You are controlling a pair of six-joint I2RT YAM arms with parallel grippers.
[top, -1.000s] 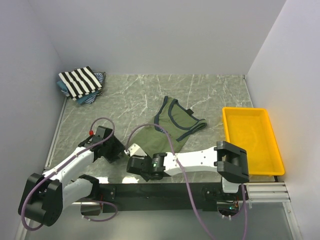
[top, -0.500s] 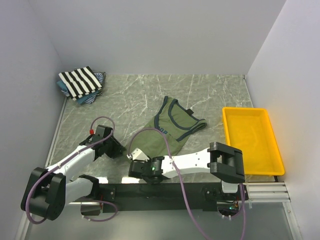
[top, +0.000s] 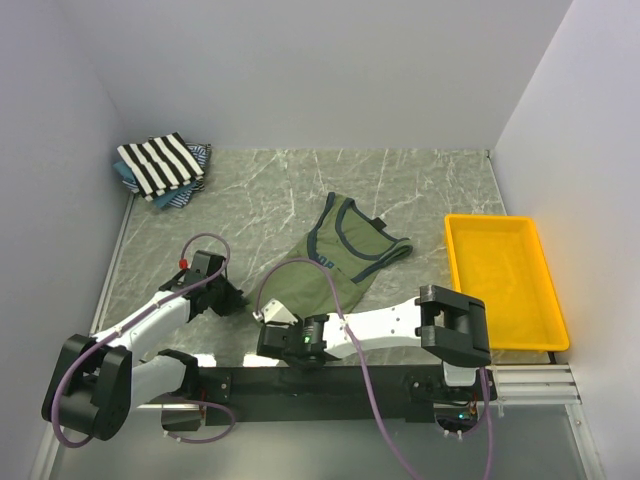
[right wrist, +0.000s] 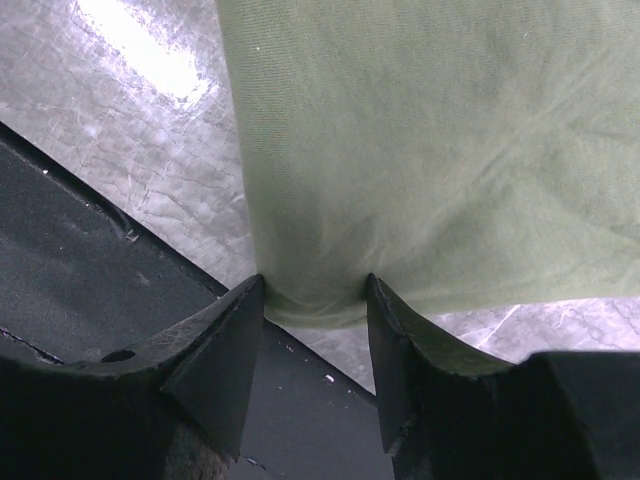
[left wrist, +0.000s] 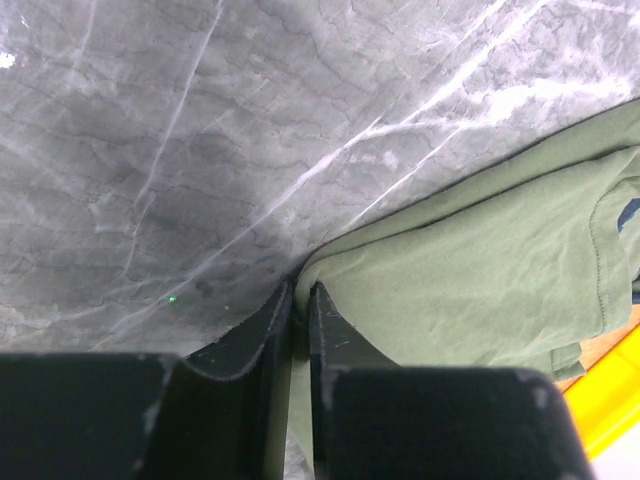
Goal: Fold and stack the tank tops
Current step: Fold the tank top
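Note:
An olive green tank top with navy trim lies spread in the middle of the marble table, and it fills much of the left wrist view and the right wrist view. My left gripper is at its near left corner. In the left wrist view the left gripper is shut on a fold of that cloth. My right gripper is at the near hem; in its own view it stands open, with the hem's edge between its fingers. A black-and-white striped tank top tops a folded pile at the back left.
A yellow plastic tray sits at the right side of the table. Blue patterned cloth shows under the striped one. The black base rail runs along the near table edge, right below my right fingers.
My left jaws have closed onto the corner of the olive tank top. The right gripper has dropped toward the near hem and opened a little wider.

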